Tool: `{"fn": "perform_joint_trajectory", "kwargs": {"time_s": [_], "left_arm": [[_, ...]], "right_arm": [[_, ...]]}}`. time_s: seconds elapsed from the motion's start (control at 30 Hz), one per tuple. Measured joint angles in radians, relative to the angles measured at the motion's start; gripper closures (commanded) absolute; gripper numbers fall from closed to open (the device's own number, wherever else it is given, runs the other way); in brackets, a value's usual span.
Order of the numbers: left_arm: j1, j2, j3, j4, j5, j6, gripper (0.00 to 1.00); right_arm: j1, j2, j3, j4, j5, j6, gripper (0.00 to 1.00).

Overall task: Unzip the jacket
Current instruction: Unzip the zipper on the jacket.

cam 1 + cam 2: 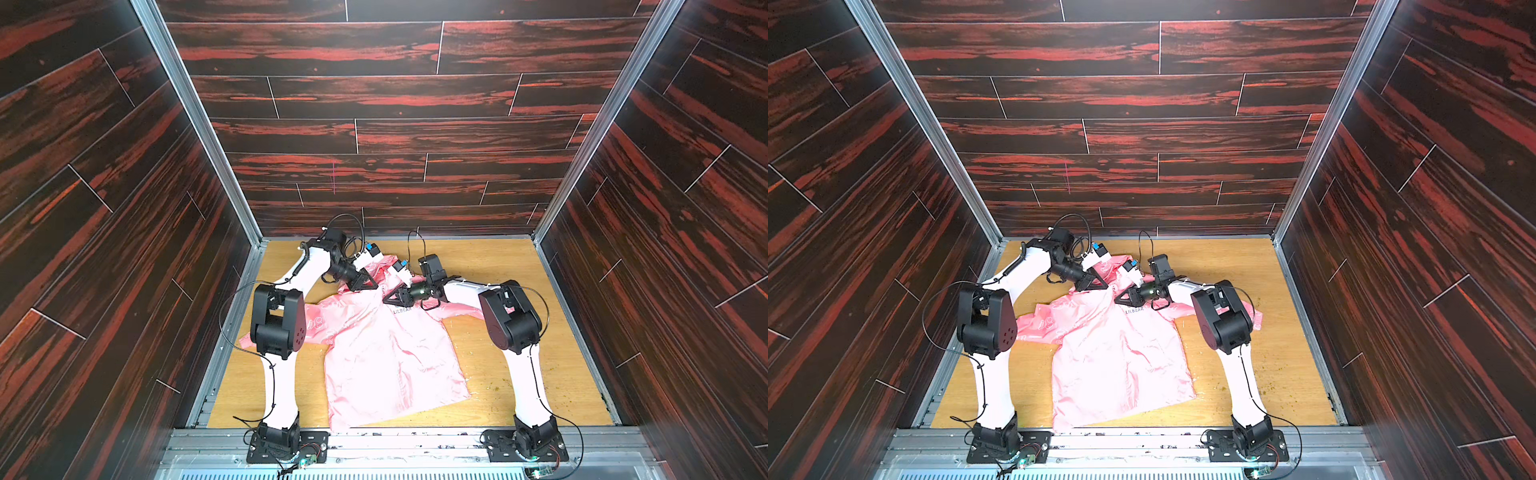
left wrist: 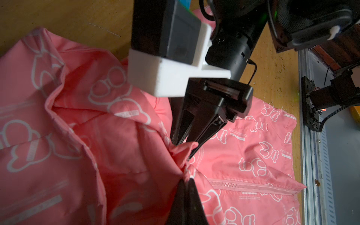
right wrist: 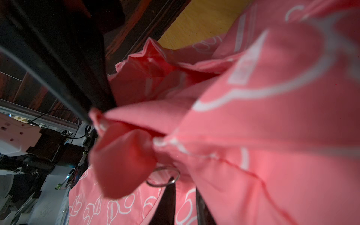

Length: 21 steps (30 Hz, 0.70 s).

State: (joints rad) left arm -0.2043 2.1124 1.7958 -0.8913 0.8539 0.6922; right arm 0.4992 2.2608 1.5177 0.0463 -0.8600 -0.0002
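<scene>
Two grippers meet at the neck of the jacket (image 1: 386, 353), tips close together but not touching.

Left gripper (image 2: 185, 180): fingers pressed together, pinching a bunch of pink fabric right at the top end of the zipper (image 2: 243, 185). The zipper is closed along the stretch in view and runs from the pinch toward the hem.

Right gripper (image 2: 185, 143): comes in from the opposite side with its fingers a little apart. A small fold of collar fabric sits at the tips. In the right wrist view a thin metal ring (image 3: 162, 176) hangs just beside one finger. Cannot tell whether the fingers grip the fold or the ring.

In both top views the jacket lies front up on the wooden table (image 1: 498, 270), between the two arms. The hood points to the far wall and the hem to the near edge. The fabric is drawn up into a ridge at the neck. The "LILBEAR" logo (image 1: 402, 310) sits just below the right gripper (image 1: 384, 299). One sleeve runs under the left arm's elbow, the other under the right arm's.
</scene>
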Motion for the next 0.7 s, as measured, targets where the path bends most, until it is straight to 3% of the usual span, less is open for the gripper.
{"fn": "perform_joint_trajectory", "kwargs": {"time_s": [0.7], "left_arm": [[0.000,0.000,0.002,-0.003,0.003,0.000,1.00]], "right_arm": [[0.000,-0.045,0.010,-0.022,0.008,-0.008,0.69]]}}
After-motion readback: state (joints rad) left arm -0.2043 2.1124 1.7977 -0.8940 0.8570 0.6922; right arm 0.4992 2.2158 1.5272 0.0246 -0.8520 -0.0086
